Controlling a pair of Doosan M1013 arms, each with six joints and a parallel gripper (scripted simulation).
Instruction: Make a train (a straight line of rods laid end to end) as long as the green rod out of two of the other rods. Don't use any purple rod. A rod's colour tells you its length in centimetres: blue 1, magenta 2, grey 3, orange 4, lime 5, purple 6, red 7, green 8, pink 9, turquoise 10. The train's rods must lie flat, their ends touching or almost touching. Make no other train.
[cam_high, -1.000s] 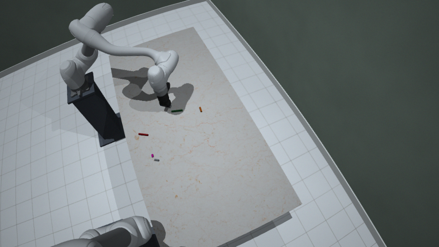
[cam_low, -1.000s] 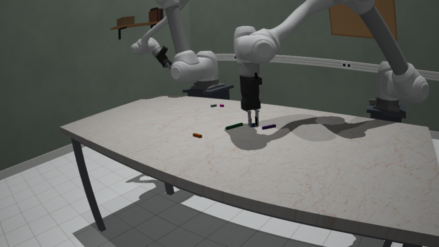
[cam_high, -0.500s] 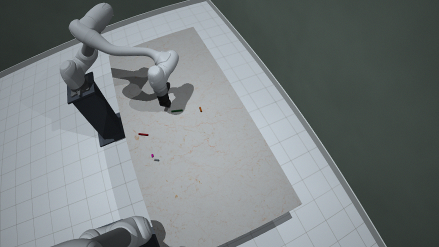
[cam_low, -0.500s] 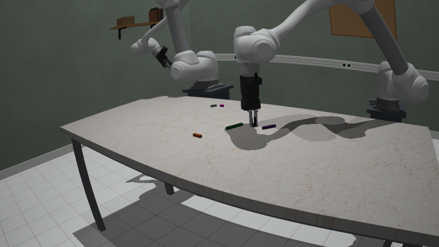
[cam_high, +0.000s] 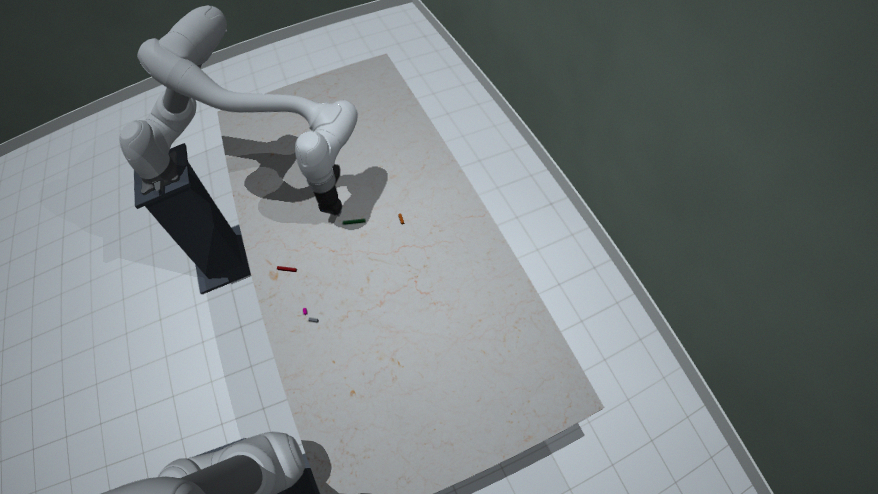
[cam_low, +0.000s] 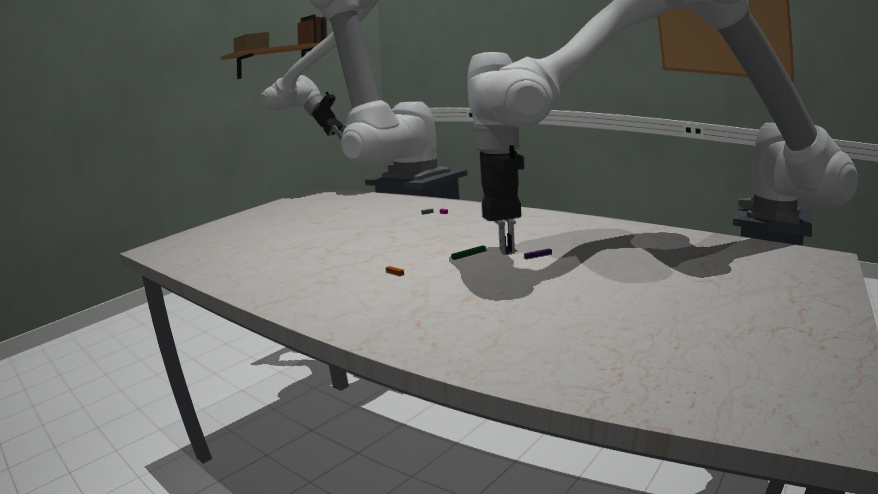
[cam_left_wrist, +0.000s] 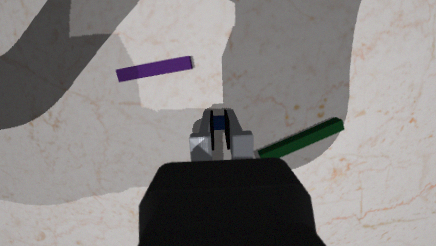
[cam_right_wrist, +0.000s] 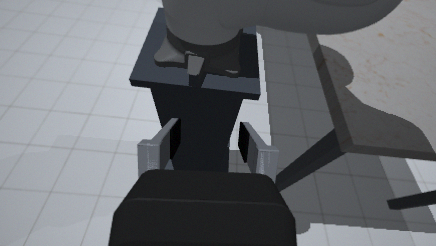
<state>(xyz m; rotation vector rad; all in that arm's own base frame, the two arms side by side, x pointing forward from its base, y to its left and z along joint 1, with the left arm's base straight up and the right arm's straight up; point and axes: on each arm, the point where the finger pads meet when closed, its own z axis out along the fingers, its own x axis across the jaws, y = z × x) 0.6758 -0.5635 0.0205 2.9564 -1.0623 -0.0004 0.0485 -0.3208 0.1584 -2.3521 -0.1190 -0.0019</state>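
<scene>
Rods and grippers at an early stage of train building; no train had been formed. The blue rod (cam_low: 507, 250) (cam_left_wrist: 219, 123) was at the left gripper (cam_high: 331, 209) (cam_low: 506, 247) (cam_left_wrist: 218, 122), whose fingers were closed on it, low over the table (cam_high: 429, 337) (cam_low: 306, 294); the right gripper (cam_low: 337, 131) (cam_right_wrist: 210, 132) stood wide apart with nothing between its fingers, away from the rods.

The red rod (cam_high: 286, 268) lay flat by the table's left edge in the top view, well apart from the blue one; these two appeared to be the required pair, one plus seven matching the green rod (cam_high: 354, 221) (cam_low: 468, 252) (cam_left_wrist: 301, 138), which lay just beside the left gripper. The purple rod (cam_low: 537, 253) (cam_left_wrist: 155, 68), barred from use, lay to the gripper's right in the exterior view; the orange rod (cam_high: 401, 218) (cam_low: 394, 270), magenta rod (cam_high: 305, 311) (cam_low: 443, 211) and grey rod (cam_high: 313, 320) (cam_low: 427, 211) were not needed. Carrying, aligning end to end and releasing remained undone.

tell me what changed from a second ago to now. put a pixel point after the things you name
The left pincer (cam_high: 336, 216) (cam_low: 506, 248) (cam_left_wrist: 218, 122) has drawn its fingers together onto the blue rod (cam_low: 507, 250) (cam_left_wrist: 219, 123), which stood between them with more room a second ago. No rod has visibly moved: green (cam_high: 354, 221) (cam_low: 468, 252) (cam_left_wrist: 301, 138), orange (cam_high: 400, 218) (cam_low: 394, 270), red (cam_high: 286, 268), magenta (cam_high: 305, 311) (cam_low: 443, 211) and grey (cam_high: 313, 320) (cam_low: 427, 211) lie as they did, and so does purple (cam_low: 537, 253) (cam_left_wrist: 154, 69).
</scene>
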